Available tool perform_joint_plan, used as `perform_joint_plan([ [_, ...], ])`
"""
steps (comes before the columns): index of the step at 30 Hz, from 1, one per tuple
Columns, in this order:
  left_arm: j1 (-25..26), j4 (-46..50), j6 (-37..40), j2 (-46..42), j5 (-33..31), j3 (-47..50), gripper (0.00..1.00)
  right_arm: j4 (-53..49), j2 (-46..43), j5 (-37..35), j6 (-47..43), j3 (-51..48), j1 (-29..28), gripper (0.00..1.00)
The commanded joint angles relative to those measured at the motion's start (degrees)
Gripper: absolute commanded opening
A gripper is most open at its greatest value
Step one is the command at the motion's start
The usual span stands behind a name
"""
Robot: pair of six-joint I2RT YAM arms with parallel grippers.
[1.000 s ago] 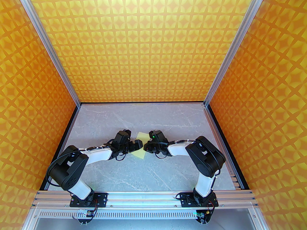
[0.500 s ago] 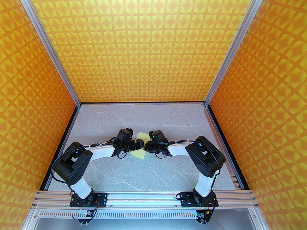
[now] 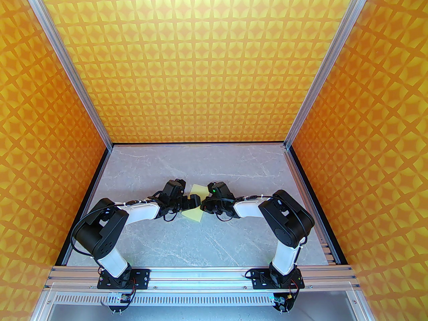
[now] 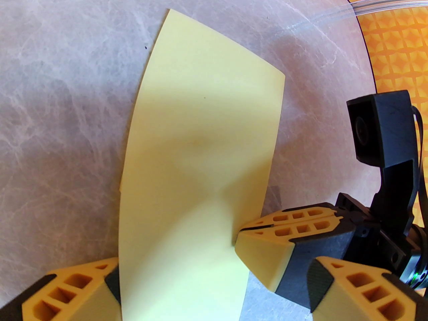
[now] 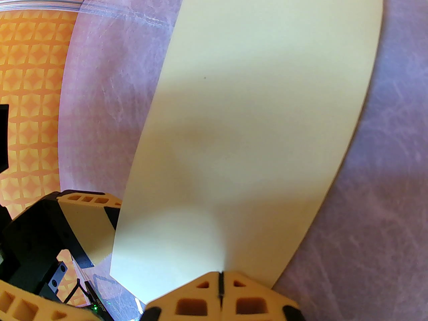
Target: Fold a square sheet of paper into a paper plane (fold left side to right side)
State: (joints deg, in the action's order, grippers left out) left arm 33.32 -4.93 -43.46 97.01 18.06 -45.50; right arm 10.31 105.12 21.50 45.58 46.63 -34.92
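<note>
While our right claw rests shut on the yellow sheet, our left claw gapes wide around it.

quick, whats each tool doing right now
left tool: open, yellow paper sheet between its fingers, ungripped
right tool: closed, resting on the sheet near its edge

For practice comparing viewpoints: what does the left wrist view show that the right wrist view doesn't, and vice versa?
Left wrist view: the black camera housing on the right wrist, and the left end effector open astride the pale yellow sheet of paper. Right wrist view: three corners of that sheet, its near edge meeting the shut right end effector. Both: the sheet on the grey marbled table.
</note>
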Motion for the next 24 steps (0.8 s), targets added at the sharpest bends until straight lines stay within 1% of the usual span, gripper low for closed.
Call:
perform_joint_plan([
  [1,-0.53,-0.15,-1.05,-2.18,1.92,0.65,0.9,-5.92,1.49,-2.03,-0.45,-1.56,-0.42,0.0],
  [15,-0.54,1.15,-2.1,-6.89,3.53,4.5,0.9,-6.24,1.43,-1.9,-0.5,-1.0,-0.42,0.0],
  [24,0.09,-1.37,-4.14,-8.25,4.94,6.29,0.89,-6.61,1.49,-1.9,-0.64,-0.69,-0.42,0.0],
])
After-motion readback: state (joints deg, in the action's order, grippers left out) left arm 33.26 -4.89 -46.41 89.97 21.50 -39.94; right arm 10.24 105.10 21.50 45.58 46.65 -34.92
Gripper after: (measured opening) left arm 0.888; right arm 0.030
